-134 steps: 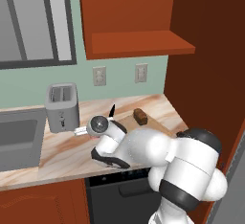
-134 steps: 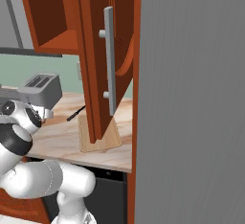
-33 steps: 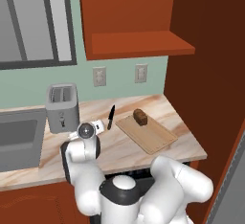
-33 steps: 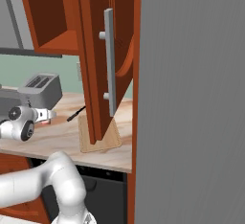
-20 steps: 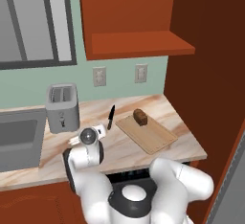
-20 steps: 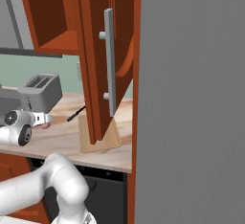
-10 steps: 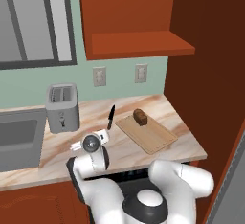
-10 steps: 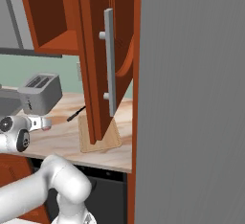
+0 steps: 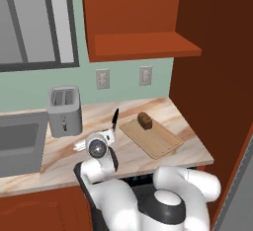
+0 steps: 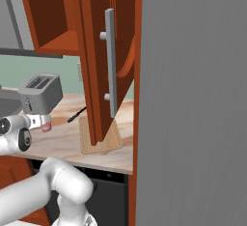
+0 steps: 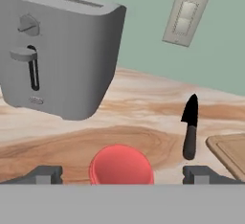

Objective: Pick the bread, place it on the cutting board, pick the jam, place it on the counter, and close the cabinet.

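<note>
End effector (image 11: 122,174) straddles round jam (image 11: 121,166) (veined marble counter (image 11: 143,113)).

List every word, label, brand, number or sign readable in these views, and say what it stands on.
None: no readable text in any view.
The toaster has a dial, a lever slot and a small mark low on its front, too blurred to read.
The wall plate is blank.
The jam, the knife, the cutting board and the cabinet door bear no lettering.
</note>
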